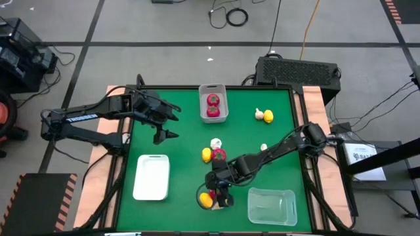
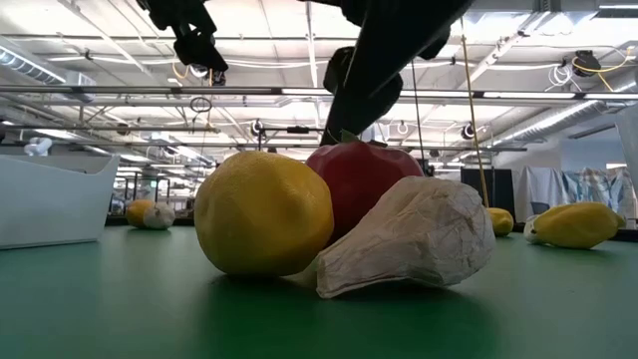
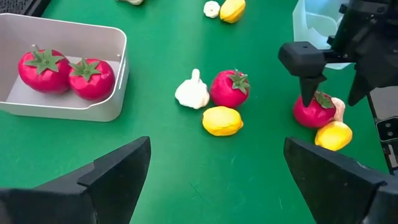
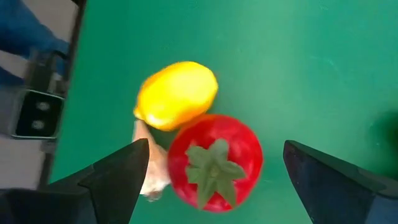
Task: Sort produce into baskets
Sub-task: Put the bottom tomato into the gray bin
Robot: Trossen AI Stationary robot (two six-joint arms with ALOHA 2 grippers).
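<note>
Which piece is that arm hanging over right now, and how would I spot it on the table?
Start at the clear plastic tub at the near edge of the green table; just beside it sits a tight cluster of three pieces under the right end effector, whose fingers are open. The target is the red tomato with a green leafy top, touching a yellow lemon and a pale garlic bulb.

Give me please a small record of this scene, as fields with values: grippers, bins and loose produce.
left gripper: open, idle, beside grey bin
right gripper: open, above front tomato
grey bin: two tomatoes
white tray: empty
clear tub: empty
front cluster: tomato, lemon, garlic
middle cluster: tomato, lemon, garlic
</note>
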